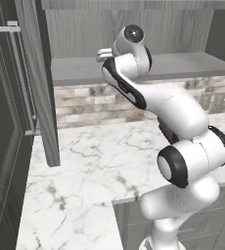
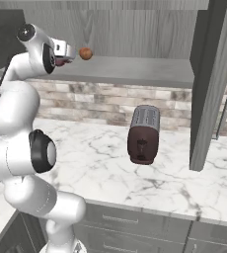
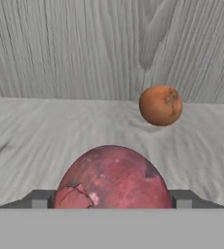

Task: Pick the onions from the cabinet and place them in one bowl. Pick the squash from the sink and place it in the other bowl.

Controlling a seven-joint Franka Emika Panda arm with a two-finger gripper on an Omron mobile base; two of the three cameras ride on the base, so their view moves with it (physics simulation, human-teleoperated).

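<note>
The hand (image 3: pixel 111 204) was inside the cabinet (image 2: pixel 135 29), just above its grey shelf (image 3: pixel 31 141), and it grasped the red onion (image 3: pixel 111 177): in the hand view the onion sat right between the two dark fingertips (image 3: pixel 38 200), one at each side, and took up the nearest part of the picture. In the right base view the hand (image 2: pixel 66 52) showed at the end of the white arm (image 2: pixel 17 108), level with the shelf (image 2: pixel 135 69). Just ahead of the hand and slightly to its right was the orange onion (image 3: pixel 160 105), apart from the red one; whether it touched the shelf could not be told. The same orange onion (image 2: pixel 86 53) appeared just beyond the hand in the right base view. Farther ahead stood the cabinet's wood-grain back wall (image 3: pixel 84 44). Below the hand, well apart from it, lay the marble table (image 2: pixel 135 183) with a dark toaster (image 2: pixel 143 134) on it, off to the hand's right. Farther right still hung the open cabinet door (image 2: pixel 209 84).
</note>
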